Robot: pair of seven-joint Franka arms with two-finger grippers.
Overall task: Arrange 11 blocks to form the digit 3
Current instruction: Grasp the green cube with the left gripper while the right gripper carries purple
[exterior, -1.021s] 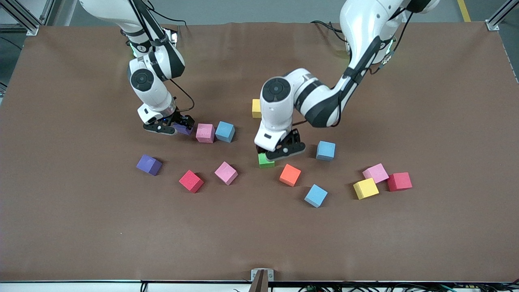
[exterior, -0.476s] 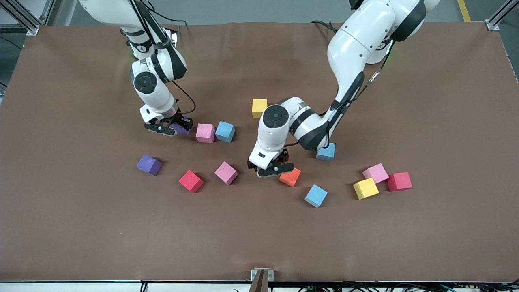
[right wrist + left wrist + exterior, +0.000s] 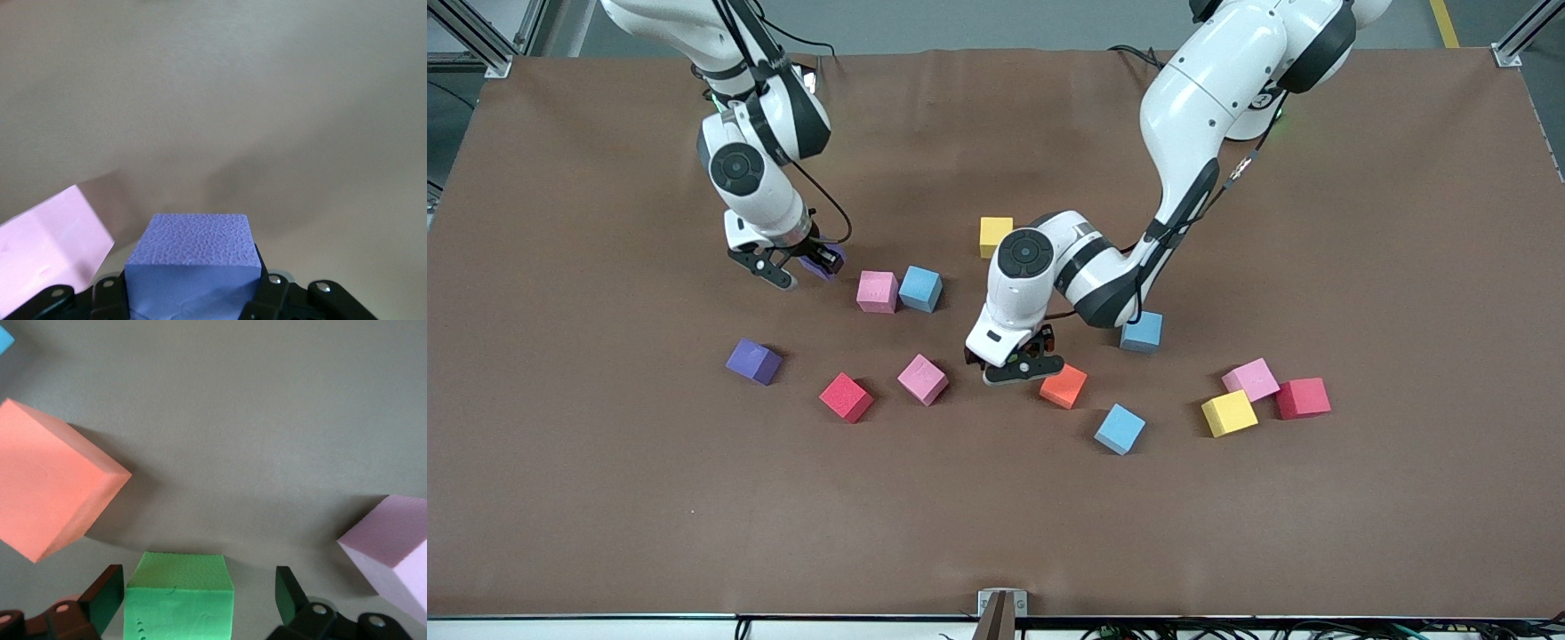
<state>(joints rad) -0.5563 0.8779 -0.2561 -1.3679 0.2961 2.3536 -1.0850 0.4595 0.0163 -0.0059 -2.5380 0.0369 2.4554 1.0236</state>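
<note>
The right gripper [image 3: 799,267] clamps a purple block [image 3: 193,263] above the tabletop [image 3: 605,498]. The left gripper [image 3: 200,597], fingers spread, straddles the green block [image 3: 180,597] beside the orange block [image 3: 1064,385].

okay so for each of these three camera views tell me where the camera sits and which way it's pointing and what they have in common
Front view: high across the table, facing both arm bases, looking down on the scattered blocks; both arms show.
Left wrist view: on the left arm's wrist, looking down past the open left gripper at the green block between its jaws, orange block beside it.
Right wrist view: on the right arm's wrist, looking down past the right gripper, shut on a purple block.
Shared: front and left wrist views both show the orange block.
</note>
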